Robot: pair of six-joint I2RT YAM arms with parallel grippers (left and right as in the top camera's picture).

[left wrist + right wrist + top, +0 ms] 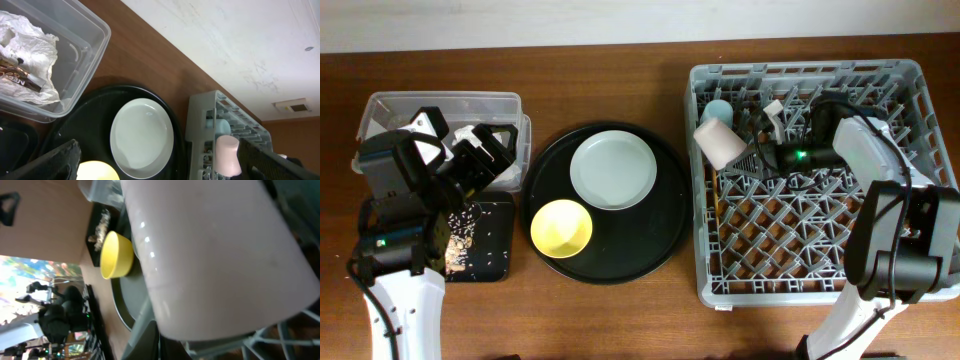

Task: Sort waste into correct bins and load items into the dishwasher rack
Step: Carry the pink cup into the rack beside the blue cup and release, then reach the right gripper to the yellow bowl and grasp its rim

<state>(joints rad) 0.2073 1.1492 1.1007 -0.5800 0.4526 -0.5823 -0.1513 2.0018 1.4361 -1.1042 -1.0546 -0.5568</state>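
My right gripper [752, 155] is inside the grey dishwasher rack [800, 72] and looks shut on the rim of the pink cup [720, 143]. That cup fills the right wrist view [215, 255], with my fingers [165, 347] just below it. A light-blue cup [718, 108] stands behind it. My left gripper [480, 165] is open and empty [162, 165], above the clear box [440, 100]. The box holds the white napkin [30, 45] and the foil wrapper [20, 80]. The flat black tray [490, 250] holds food scraps [460, 240]. I cannot make out the chopsticks.
The big round black tray [650, 250] lies between the bins and the rack. It carries the pale plate [613, 170] and the yellow bowl [561, 228]. The rack's front half shows only lattice and pegs. Bare wooden table runs along the front.
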